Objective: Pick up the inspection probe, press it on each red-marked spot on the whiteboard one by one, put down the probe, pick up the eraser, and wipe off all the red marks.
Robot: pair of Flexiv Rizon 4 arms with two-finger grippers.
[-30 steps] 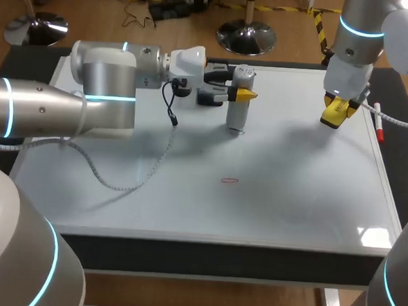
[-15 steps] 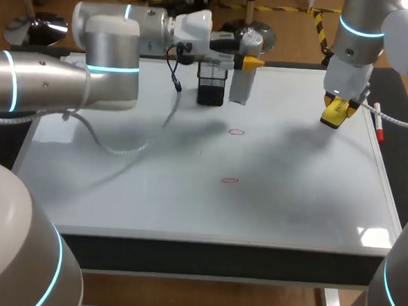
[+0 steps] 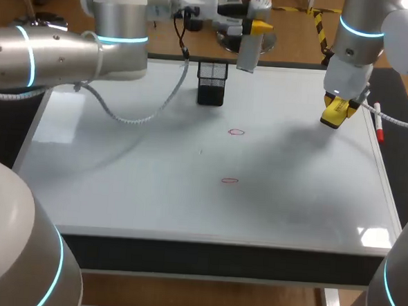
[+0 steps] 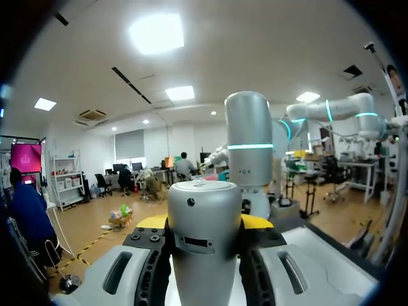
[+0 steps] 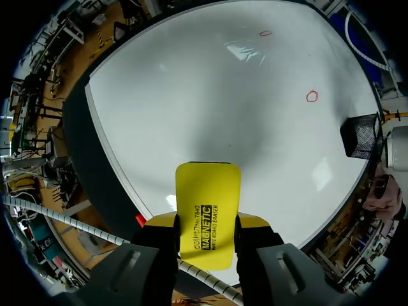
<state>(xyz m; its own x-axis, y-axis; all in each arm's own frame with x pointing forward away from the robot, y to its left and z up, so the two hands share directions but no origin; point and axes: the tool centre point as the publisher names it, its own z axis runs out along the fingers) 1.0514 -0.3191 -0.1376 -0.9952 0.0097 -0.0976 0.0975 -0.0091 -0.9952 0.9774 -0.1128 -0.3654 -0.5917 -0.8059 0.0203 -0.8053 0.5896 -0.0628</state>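
Observation:
My left gripper (image 3: 255, 24) is high over the whiteboard's (image 3: 118, 189) far edge, shut on the grey cylindrical probe (image 3: 248, 50), which hangs upright clear of the board. The left wrist view shows the probe (image 4: 204, 236) clamped between the yellow-tipped fingers (image 4: 256, 222). Two red marks lie on the board, one mid-board (image 3: 236, 132) and one nearer the front (image 3: 229, 181). My right gripper (image 3: 337, 110) hovers over the board's right side, shut on the yellow eraser (image 3: 333, 114). From the right wrist the eraser (image 5: 205, 213) points down at the board, with both red marks (image 5: 312, 96) (image 5: 265, 32) well ahead of it.
A black mesh holder (image 3: 212, 83) stands at the board's far middle, just below and left of the probe; it also shows from the right wrist (image 5: 362, 135). A red marker (image 3: 377, 125) lies along the board's right edge, close to the right gripper.
The left arm lifted the probe off the board and carried it up toward the far edge, uncovering the mid-board red mark and the mesh holder. The right arm stayed still.

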